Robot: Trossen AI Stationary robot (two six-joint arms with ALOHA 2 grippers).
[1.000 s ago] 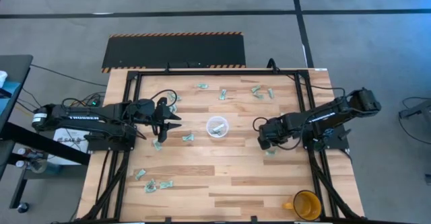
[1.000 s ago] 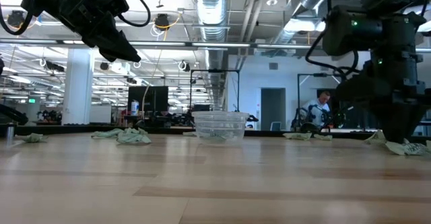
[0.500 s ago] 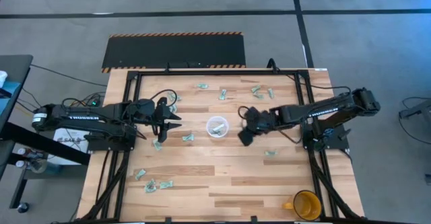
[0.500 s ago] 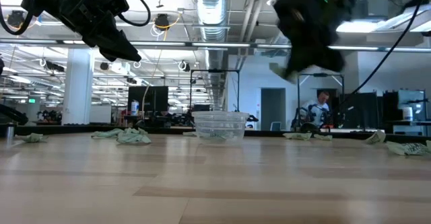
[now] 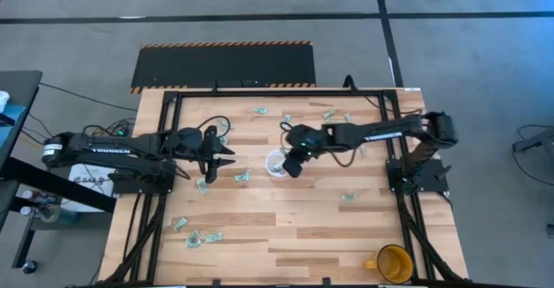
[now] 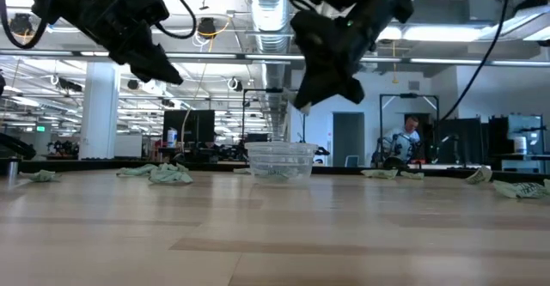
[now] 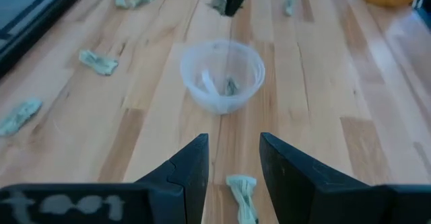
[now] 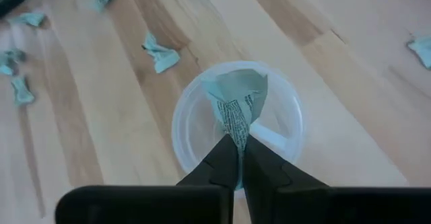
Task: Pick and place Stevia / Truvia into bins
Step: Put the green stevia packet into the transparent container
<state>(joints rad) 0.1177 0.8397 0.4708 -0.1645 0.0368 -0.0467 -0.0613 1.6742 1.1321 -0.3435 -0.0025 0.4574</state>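
Observation:
The clear plastic cup stands on its base mid-table, with a sachet or two inside; it also shows in the low view and the left wrist view. My right gripper is shut on a pale green sachet just above the cup, and high over it in the low view. My left gripper is open and empty left of the cup, above the table. A loose sachet lies on the table below its fingers. My right gripper pinches one end of the crumpled sachet between its two fingertips. The fingers slant down from the table's right. The rest of the sachet sticks out past the fingertips, lifted clear, over the cup's opening.
Loose sachets lie scattered on the wood: several near the far edge, two left of the cup, some at the near left, one at the right. A yellow-orange mug stands at the near right corner.
My right gripper has risen from the table at the right with a sachet and swung toward the table's left, stopping over the cup. One sachet stays on the table where the gripper was.

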